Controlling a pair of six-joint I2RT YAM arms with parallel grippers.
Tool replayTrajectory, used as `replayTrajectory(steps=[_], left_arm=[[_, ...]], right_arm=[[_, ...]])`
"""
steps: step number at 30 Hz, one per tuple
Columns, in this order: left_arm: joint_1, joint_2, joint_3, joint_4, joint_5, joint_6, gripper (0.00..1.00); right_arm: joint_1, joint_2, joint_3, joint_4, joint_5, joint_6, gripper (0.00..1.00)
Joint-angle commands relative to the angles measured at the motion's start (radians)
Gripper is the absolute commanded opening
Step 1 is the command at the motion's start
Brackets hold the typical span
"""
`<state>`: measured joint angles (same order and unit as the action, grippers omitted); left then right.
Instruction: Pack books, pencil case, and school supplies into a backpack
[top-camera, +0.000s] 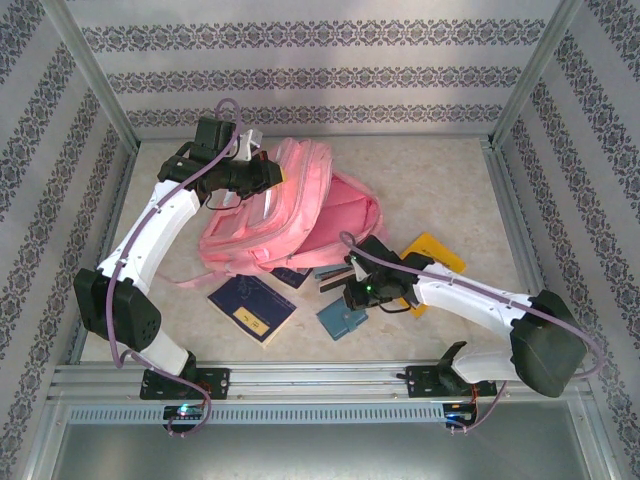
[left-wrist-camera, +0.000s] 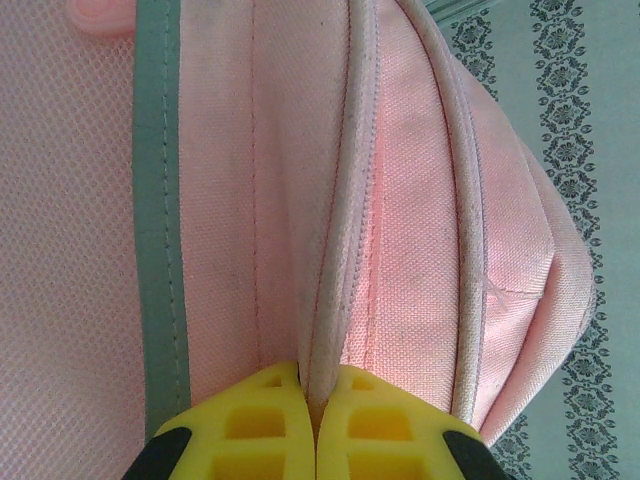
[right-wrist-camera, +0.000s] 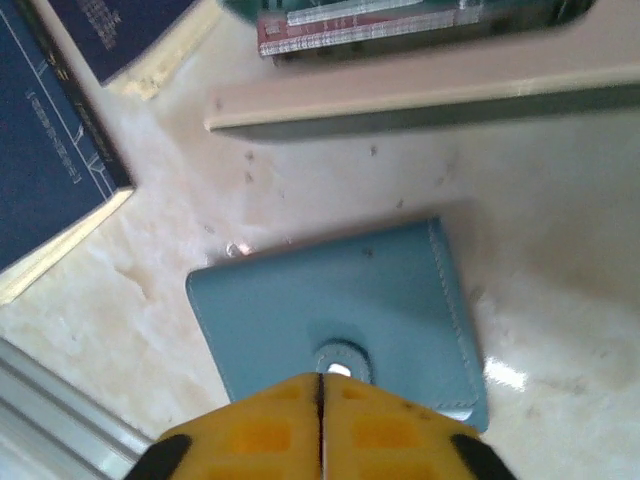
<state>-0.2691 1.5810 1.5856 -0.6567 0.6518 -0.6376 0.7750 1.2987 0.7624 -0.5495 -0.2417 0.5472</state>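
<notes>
left gripper (left-wrist-camera: 316, 388) jaws pinched fully shut on a piped seam of the backpack (left-wrist-camera: 250, 200), which lies left of centre toward the far side of the table (top-camera: 440, 190). right gripper (right-wrist-camera: 321, 386) jaws closed tip to tip, nothing between them, right over the clasp of a teal notebook (right-wrist-camera: 290, 300) (contact unclear). navy book (right-wrist-camera: 50, 160) sits just beside it, yellow book (top-camera: 437, 252) by the right arm.

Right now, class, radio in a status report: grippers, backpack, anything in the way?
Left gripper shut on backpack piping. Right gripper shut, tips over teal notebook lying on table. Navy book close beside, not blocking.
</notes>
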Motion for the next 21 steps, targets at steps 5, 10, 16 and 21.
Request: replayTrajectory(steps=[5, 10, 16, 21], left_arm=[[-0.009, -0.030, 0.036, 0.067, 0.026, -0.004, 0.00], [-0.010, -0.030, 0.033, 0.057, 0.025, -0.001, 0.00], [-0.010, -0.023, 0.039, 0.051, 0.026, 0.003, 0.00], [-0.009, -0.022, 0.043, 0.046, 0.026, 0.004, 0.00]], right_arm=[[0.015, 0.071, -0.070, -0.058, -0.110, -0.024, 0.00], [-0.001, 0.103, -0.066, -0.080, 0.023, -0.004, 0.00], [-0.029, 0.204, -0.002, -0.064, 0.098, -0.027, 0.00], [-0.081, 0.278, 0.108, -0.098, 0.170, -0.084, 0.00]])
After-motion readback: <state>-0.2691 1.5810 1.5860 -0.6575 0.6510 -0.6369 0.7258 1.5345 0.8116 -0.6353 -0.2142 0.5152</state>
